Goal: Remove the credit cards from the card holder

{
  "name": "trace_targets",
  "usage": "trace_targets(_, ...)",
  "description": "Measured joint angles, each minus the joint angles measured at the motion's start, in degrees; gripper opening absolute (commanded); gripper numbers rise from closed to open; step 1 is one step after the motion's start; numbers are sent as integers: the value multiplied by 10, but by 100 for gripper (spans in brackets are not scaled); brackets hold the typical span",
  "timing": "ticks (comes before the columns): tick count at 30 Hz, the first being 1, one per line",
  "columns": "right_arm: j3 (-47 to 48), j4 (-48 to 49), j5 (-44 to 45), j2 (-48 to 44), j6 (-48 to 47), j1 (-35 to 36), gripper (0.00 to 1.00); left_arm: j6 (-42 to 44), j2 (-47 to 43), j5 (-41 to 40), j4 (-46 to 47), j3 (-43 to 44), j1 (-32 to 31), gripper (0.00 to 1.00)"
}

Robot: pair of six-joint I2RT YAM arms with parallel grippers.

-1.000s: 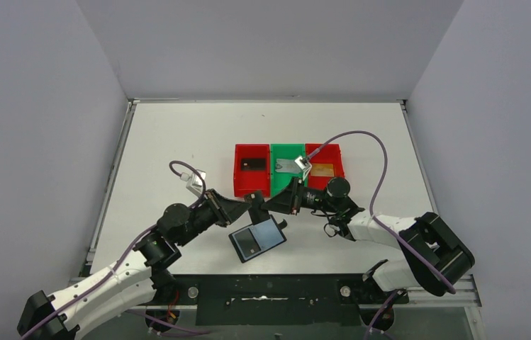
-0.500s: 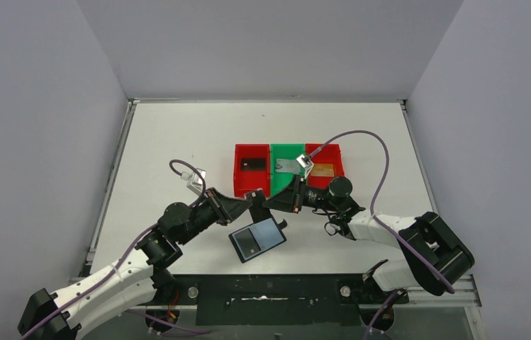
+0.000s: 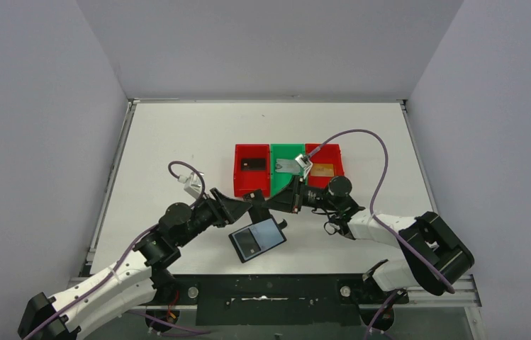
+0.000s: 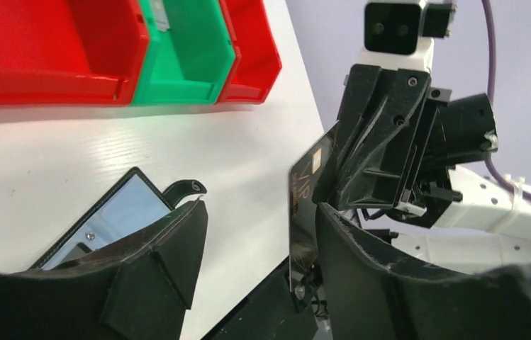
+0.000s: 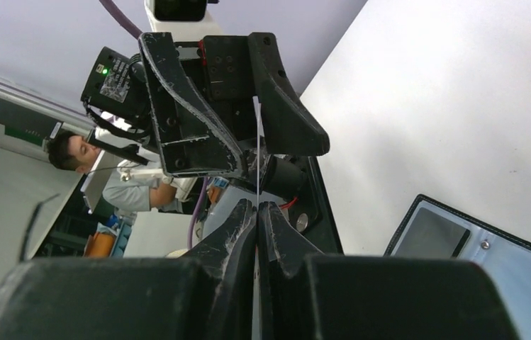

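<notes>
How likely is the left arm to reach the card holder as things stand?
Probably yes. The card holder lies open close beside the left end effector, whose jaws stand apart. Only the card pinched by the right end effector stands between those jaws, so it would need to back off.

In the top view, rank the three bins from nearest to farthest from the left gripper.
1. The left red bin, just beyond the left gripper.
2. The green bin, in the middle of the row, further right.
3. The right red bin, at the row's far right end.
</notes>
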Motion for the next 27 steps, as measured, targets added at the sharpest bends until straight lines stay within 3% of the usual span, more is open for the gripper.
trace_targets(3,12,-50,7,-2,-33,0,0,-5,-25,-26,-43,0,3,67)
trace_targets(6,52,-176,42,-8,-107,1,0,-8,-55,-53,-83,0,6,71)
trace_targets(13,208,-453,231,-22,-330,17,0,-19,-82,-127,-239,38,9,75)
trace_targets(19,282,-542,399,-8,-566,95,0,-29,-53,-173,-356,81,10,76)
trace_targets(27,329,-584,473,83,-888,149,0,-42,-28,-194,-441,93,13,77)
